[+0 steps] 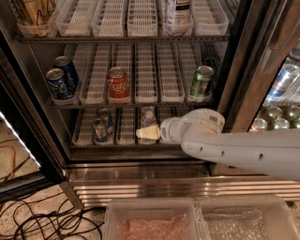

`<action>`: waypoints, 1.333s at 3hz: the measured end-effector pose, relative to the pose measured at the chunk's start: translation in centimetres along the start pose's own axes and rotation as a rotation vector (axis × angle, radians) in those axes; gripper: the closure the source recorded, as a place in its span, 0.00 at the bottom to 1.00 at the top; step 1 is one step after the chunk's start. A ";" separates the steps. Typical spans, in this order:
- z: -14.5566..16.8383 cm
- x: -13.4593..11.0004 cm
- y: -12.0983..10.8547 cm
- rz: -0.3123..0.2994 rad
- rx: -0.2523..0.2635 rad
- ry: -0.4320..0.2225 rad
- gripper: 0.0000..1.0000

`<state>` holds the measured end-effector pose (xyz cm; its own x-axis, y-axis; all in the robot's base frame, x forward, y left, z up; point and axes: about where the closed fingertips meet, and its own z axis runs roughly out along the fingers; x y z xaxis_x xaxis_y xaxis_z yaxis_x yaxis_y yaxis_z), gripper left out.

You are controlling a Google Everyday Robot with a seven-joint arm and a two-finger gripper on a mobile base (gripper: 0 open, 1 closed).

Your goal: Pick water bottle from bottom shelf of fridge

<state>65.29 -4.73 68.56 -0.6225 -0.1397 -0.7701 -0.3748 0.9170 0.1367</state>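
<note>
The water bottle [148,115], small and clear with a pale label, stands upright in a middle lane of the bottom shelf [123,127] of the fridge [236,70]. My gripper [146,133], cream-coloured, points left from the white arm [234,147] that reaches in from the right. It sits at the shelf's front edge, right in front of the bottle's lower part, and hides the bottle's base. I cannot tell whether it touches the bottle.
Silver-blue cans [101,126] stand two lanes left of the bottle. The rack above holds blue cans [61,80], a red can [117,84] and a green can [201,80]. A big white-labelled bottle [177,11] stands on the top rack. Clear bins [154,220] and cables [42,220] lie below.
</note>
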 end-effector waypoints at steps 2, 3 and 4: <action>2.7 -2.1 0.8 0.037 -0.059 -0.057 0.00; 4.2 -1.0 1.3 0.049 -0.069 -0.034 0.00; 5.3 -0.8 1.9 0.044 -0.078 -0.032 0.00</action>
<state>68.74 -0.93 66.13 -0.6177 -0.0870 -0.7815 -0.4009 0.8898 0.2178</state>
